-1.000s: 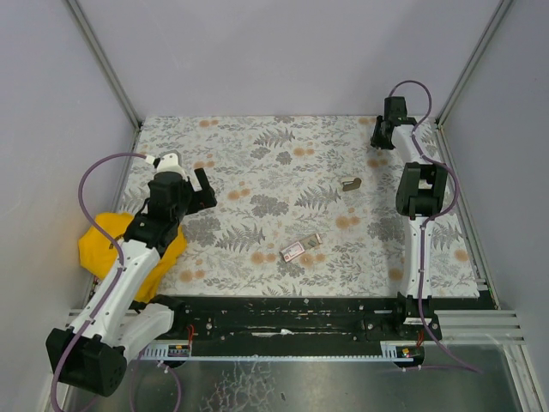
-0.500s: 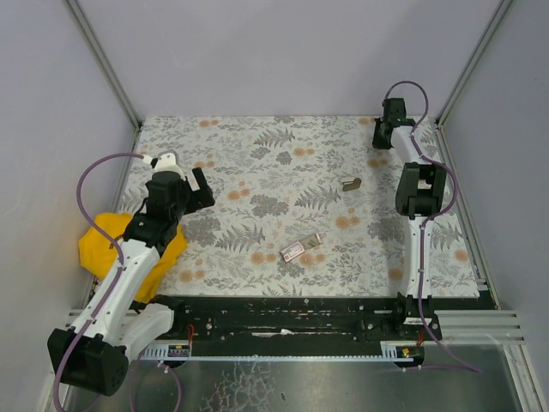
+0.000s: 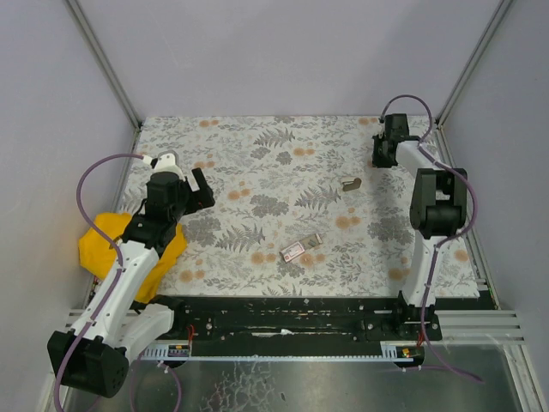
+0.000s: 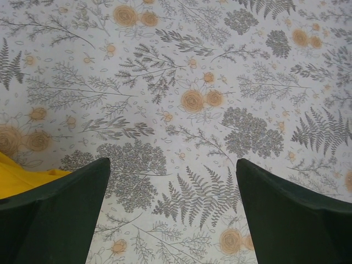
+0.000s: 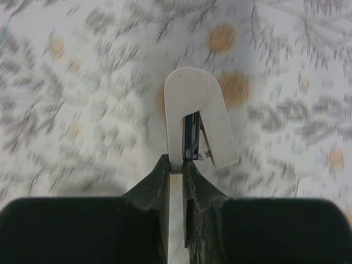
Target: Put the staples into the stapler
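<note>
The task is at an early step, as far as the views let me judge. The right tool (image 5: pixel 177 165) is clenched on the narrow end of a small white plastic stapler (image 5: pixel 193 113) with a rounded head and a dark metal part inside. This happens at the far right corner of the table (image 3: pixel 257 154), which has a grey and orange flower-patterned cover. The right wrist view is blurred, so I cannot tell if the stapler rests on the table or is lifted a little, nor if it is already opened for loading. The carton of staples (image 3: pixel 300 249), a tiny flat pink-and-white box, lies on the table near the middle of the front part, well apart from both tools, and nothing touches it. A small pale piece (image 3: pixel 350 184) lies between the carton and the right tool. The left tool (image 4: pixel 173 212) hangs released, its fingers wide, over bare table beside a yellow cloth (image 3: pixel 96 242). What is left, in my view: to open the stapler, to take a strip from the carton and to put it inside.
</note>
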Available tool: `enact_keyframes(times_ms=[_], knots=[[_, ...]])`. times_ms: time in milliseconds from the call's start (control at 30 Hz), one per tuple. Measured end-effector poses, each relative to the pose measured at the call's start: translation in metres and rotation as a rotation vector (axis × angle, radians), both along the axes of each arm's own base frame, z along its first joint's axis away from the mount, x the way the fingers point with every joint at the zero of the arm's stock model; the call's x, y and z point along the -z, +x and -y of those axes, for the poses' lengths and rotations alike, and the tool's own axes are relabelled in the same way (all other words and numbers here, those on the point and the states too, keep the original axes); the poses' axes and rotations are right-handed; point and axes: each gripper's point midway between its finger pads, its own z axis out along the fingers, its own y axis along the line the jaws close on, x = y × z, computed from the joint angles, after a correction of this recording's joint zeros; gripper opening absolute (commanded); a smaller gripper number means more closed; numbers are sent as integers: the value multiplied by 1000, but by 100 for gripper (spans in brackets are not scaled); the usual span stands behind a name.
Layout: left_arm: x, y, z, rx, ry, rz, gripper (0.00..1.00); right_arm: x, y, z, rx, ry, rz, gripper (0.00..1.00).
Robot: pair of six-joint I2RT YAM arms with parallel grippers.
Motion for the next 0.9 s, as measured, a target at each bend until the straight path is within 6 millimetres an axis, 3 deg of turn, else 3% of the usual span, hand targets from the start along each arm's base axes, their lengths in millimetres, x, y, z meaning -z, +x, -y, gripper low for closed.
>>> enact_keyframes(times_ms=[167,267,367,533,600,733,900], knots=[[1,-2,15,54,-59,-4,89,-52,-54,-32,-62,40,83,0],[-2,-3,36,107,-152,3,89,-89,-84,-75,-149,95,191,0],[-4,-8,69,180,-283,10,90,-112,-120,-129,-274,184,267,0],[-13,-26,125,324,-512,5,91,-131,-186,-216,-541,345,316,0],[-19,-32,140,377,-573,-3,92,-135,-210,-239,-637,388,319,0],[-30,-41,162,474,-678,-36,94,-150,-253,-273,-816,451,333,0],[-38,-51,179,585,-726,-103,96,-160,-288,-292,-980,465,336,0]])
